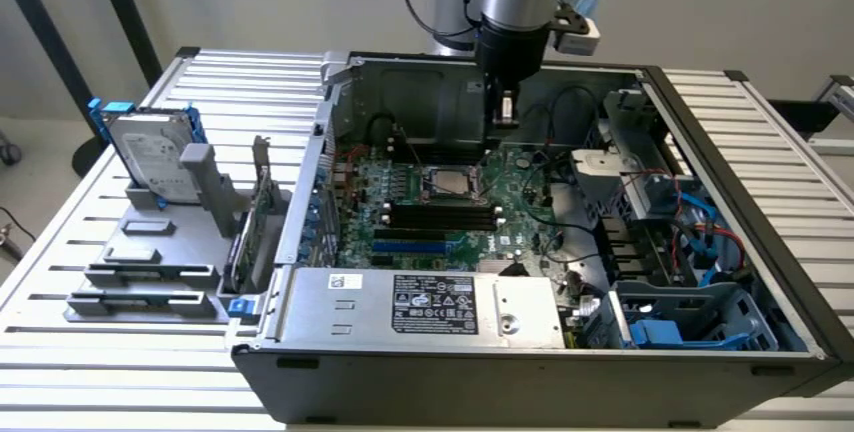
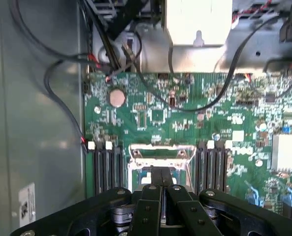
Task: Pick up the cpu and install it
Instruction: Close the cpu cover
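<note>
The cpu (image 1: 135, 252) looks to be the silver square seated in the socket on the green motherboard, inside the case. My gripper (image 1: 503, 117) hangs inside the open computer case, just above the green motherboard (image 1: 514, 197) and a little behind the cpu socket (image 1: 449, 184). In the wrist view the black fingers (image 2: 155, 183) are pressed together with nothing between them, right over the socket's silver frame (image 2: 136, 153). They cover the middle of the socket.
A silver hard drive (image 1: 151, 155) with blue rails stands upright on the rack. Black memory slots (image 1: 441, 216) sit in front of the socket. Loose black cables (image 1: 577, 110) hang near the gripper. The power supply (image 1: 427, 302) and case walls (image 1: 320, 162) hem the board in.
</note>
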